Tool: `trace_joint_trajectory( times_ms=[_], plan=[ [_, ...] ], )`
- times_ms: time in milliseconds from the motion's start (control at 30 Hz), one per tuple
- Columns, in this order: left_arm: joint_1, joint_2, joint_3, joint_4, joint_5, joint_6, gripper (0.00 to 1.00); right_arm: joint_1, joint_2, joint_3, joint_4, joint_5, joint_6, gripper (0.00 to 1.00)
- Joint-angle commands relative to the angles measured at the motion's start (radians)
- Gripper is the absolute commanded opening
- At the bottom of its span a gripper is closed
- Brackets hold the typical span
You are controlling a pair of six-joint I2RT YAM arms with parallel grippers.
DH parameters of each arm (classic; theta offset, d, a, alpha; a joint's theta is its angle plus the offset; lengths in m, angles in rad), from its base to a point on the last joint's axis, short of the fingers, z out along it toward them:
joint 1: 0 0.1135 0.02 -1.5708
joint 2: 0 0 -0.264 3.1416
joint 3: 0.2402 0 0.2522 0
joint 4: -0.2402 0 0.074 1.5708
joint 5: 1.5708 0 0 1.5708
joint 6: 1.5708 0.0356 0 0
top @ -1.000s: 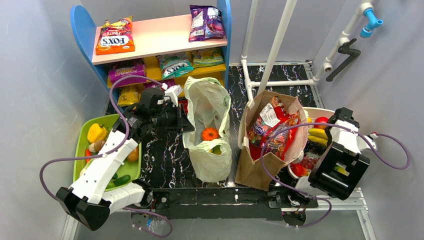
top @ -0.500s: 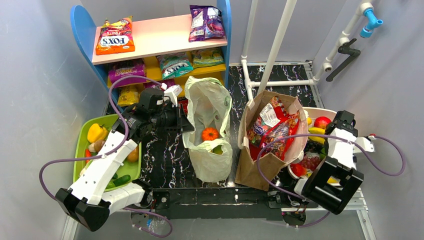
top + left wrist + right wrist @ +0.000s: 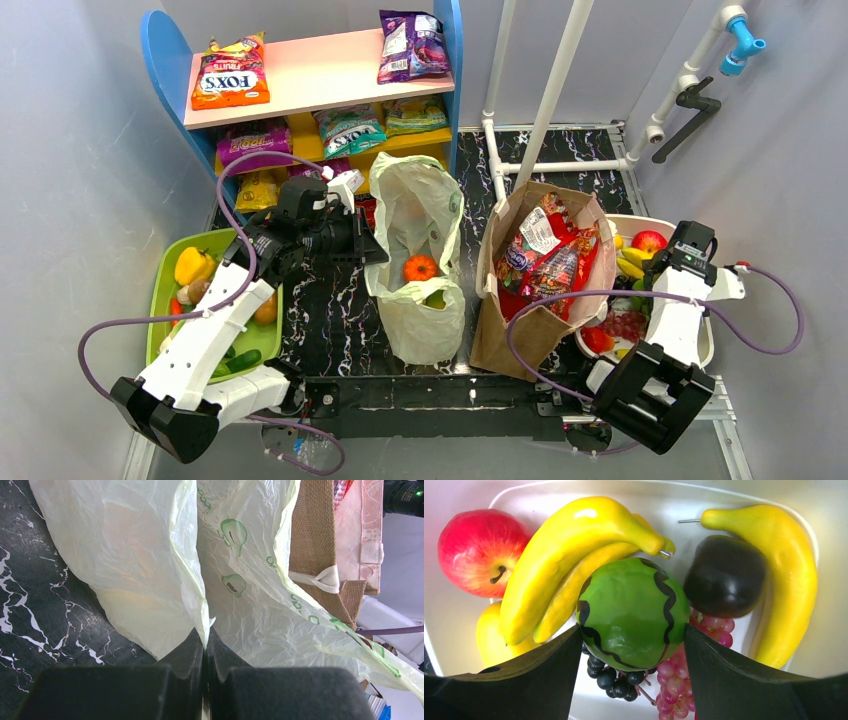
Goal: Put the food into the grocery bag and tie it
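Observation:
The pale-green grocery bag (image 3: 415, 215) lies open on the black table, with an orange-red round food piece (image 3: 420, 268) and a greenish one (image 3: 435, 298) inside. My left gripper (image 3: 375, 255) is shut on the bag's left rim; in the left wrist view the thin plastic (image 3: 150, 570) is pinched between its tips (image 3: 205, 637). My right gripper (image 3: 633, 630) reaches down into the white fruit bowl (image 3: 625, 222). Its fingers touch both sides of a small green striped watermelon (image 3: 631, 612), which still rests on the grapes.
Bananas (image 3: 569, 545), a red apple (image 3: 479, 550), a dark plum (image 3: 724, 575), a yellow pear (image 3: 784, 565) and grapes (image 3: 684, 680) crowd the bowl. A brown paper bag (image 3: 540, 320) of snacks stands between the green bag and the bowl. A green tray (image 3: 165, 270) of vegetables sits left, a shelf (image 3: 320, 70) behind.
My right arm has swung forward and slightly up over the fruit bowl, and its jaws have narrowed slightly around the watermelon. The left arm and the bag have not moved.

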Motion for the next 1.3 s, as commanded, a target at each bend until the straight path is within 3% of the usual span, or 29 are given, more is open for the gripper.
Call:
trace_joint_trajectory(
  times_ms=[0, 467, 533, 567, 600, 633, 833, 1267],
  plan=[
    [-0.002, -0.026, -0.003, 0.000, 0.000, 0.002, 0.00, -0.002, -0.034, 0.051, 0.018, -0.067, -0.053, 0.01],
    [-0.002, -0.033, -0.010, 0.000, -0.001, 0.002, 0.00, -0.002, -0.182, 0.087, 0.047, -0.190, -0.114, 0.03],
    [-0.002, -0.038, -0.013, 0.000, -0.003, 0.002, 0.00, -0.001, -0.192, 0.063, 0.082, -0.206, -0.140, 0.23],
    [-0.002, -0.039, -0.013, 0.000, -0.003, 0.002, 0.00, -0.001, -0.194, 0.050, 0.098, -0.214, -0.148, 0.43],
    [-0.002, -0.039, -0.013, 0.000, -0.003, 0.002, 0.00, -0.001, -0.193, 0.042, 0.111, -0.221, -0.158, 0.71],
    [-0.003, -0.039, -0.013, 0.000, -0.001, 0.003, 0.00, -0.001, -0.190, 0.037, 0.117, -0.217, -0.167, 0.78],
    [-0.002, -0.041, -0.007, -0.007, 0.001, 0.007, 0.00, -0.001, -0.115, 0.098, 0.002, -0.071, -0.152, 0.84],
    [-0.002, -0.050, -0.003, -0.007, 0.014, -0.002, 0.00, -0.001, -0.031, 0.075, -0.050, 0.035, -0.091, 0.88]
  ],
)
